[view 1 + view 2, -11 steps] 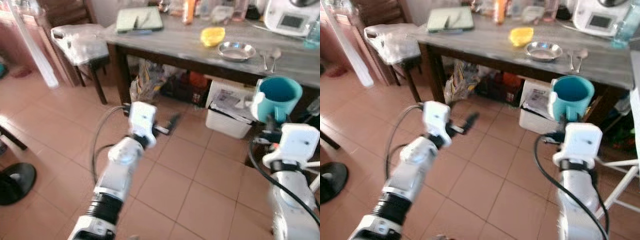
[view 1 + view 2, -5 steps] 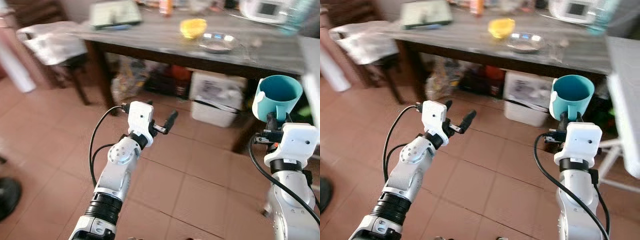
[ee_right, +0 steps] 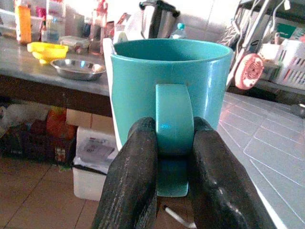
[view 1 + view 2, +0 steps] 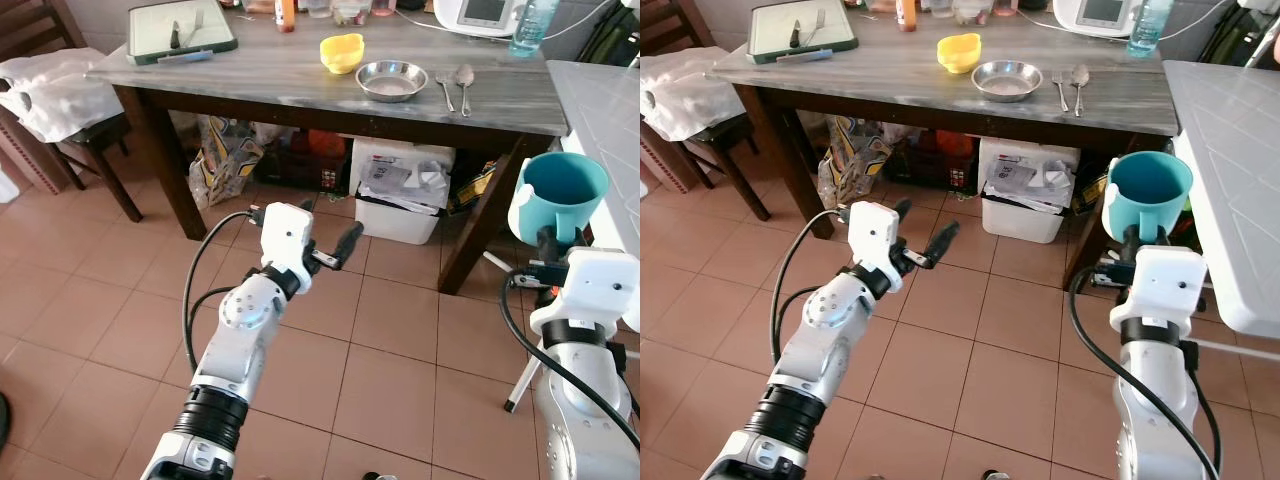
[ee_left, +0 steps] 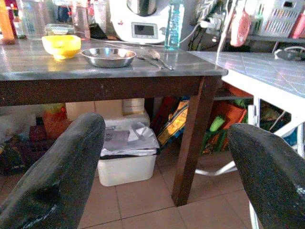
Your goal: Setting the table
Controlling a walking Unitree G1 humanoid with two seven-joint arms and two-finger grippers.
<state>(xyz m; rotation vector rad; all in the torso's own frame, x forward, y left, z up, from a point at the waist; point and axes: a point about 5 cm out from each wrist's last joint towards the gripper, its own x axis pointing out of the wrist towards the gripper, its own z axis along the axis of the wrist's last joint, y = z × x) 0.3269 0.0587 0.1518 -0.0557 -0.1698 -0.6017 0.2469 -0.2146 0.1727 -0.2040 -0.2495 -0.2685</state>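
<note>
My right gripper [image 3: 174, 127] is shut on the handle of a teal mug [image 3: 171, 71], held upright at chest height beside the near corner of a white table [image 4: 1230, 150]. Out in front over the tiled floor, my left gripper [image 4: 330, 232] is open with nothing between its fingers [image 5: 57, 171]. Ahead stands a dark wooden table with a grey top [image 4: 300, 75]. On it are a yellow bowl [image 4: 342, 52], a steel plate [image 4: 391, 80], and a fork and spoon [image 4: 455, 88].
A green tray [image 4: 180, 25] lies at the table's far left corner, with a white appliance [image 4: 480, 12] and a water bottle [image 4: 527, 25] at the back right. Bags and a white bin [image 4: 400, 195] sit beneath. A chair with a white plastic bag on it stands left.
The camera has swung right and sharpened, so the wooden table now sits centred and the white table shows at the right. Both arms keep their pose, mug still held.
</note>
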